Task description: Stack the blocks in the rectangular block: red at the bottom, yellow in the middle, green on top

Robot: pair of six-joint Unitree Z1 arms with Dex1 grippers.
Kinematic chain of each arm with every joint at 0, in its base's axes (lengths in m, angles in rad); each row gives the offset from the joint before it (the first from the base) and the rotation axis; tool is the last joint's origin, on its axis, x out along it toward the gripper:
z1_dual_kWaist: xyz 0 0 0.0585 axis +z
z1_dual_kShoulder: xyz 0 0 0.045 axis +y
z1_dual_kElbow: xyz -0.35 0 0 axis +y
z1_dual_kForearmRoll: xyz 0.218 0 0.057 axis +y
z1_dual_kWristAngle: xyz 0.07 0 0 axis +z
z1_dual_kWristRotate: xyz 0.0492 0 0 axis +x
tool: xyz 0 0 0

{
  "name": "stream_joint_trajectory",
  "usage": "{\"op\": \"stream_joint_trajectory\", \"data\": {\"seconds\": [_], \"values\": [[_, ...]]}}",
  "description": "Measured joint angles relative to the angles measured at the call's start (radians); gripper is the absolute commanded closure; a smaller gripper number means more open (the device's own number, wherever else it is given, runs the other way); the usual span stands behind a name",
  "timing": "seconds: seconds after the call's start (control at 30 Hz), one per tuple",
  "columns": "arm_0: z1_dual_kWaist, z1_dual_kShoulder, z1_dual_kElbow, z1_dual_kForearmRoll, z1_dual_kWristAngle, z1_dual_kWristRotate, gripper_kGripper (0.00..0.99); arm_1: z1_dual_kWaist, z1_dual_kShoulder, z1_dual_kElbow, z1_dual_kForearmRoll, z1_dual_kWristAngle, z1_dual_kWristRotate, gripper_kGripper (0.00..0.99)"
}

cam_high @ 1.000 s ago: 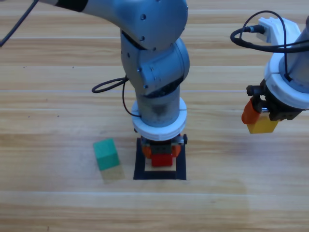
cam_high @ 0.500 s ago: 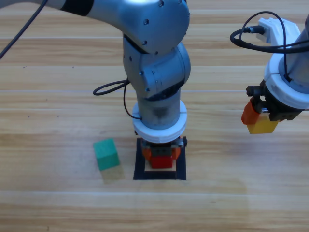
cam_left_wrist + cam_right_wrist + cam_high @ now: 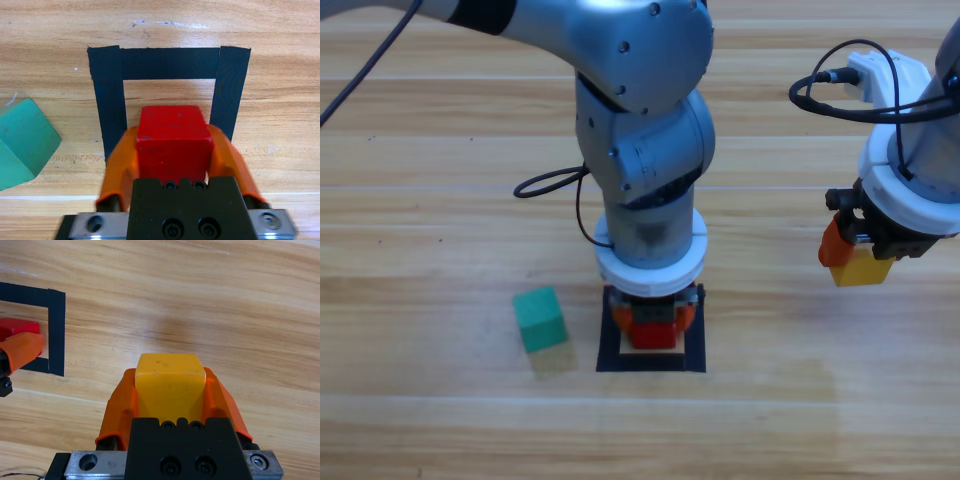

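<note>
My left gripper [image 3: 651, 322] [image 3: 172, 150] is shut on the red cube [image 3: 172, 140] [image 3: 651, 330], which sits low inside the black tape frame [image 3: 650, 362] [image 3: 169, 62]. Off to the right and above the table, my right gripper [image 3: 856, 258] [image 3: 170, 390] is shut on the yellow cube [image 3: 863, 267] [image 3: 170, 382]. The teal-green cube [image 3: 540, 319] [image 3: 22, 142] rests on the wood just left of the frame. In the right wrist view the frame [image 3: 55, 325] and the red cube [image 3: 15, 327] show at the left edge.
Black cables loop off both arms, one [image 3: 545, 180] left of the left arm and one [image 3: 840, 90] above the right wrist. Bare wooden table [image 3: 770, 420] lies in front of the frame and between the arms.
The right gripper with the yellow cube has shifted slightly left and down. The left gripper stays at the frame with the red cube.
</note>
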Motion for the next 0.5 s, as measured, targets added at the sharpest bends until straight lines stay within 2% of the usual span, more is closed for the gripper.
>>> {"op": "stream_joint_trajectory", "data": {"seconds": [0.5], "values": [[-0.006, -0.005, -0.040, 0.022, 0.015, -0.001, 0.000, 0.000, 0.000, 0.000, 0.000, -0.003, 0.001, 0.990]]}}
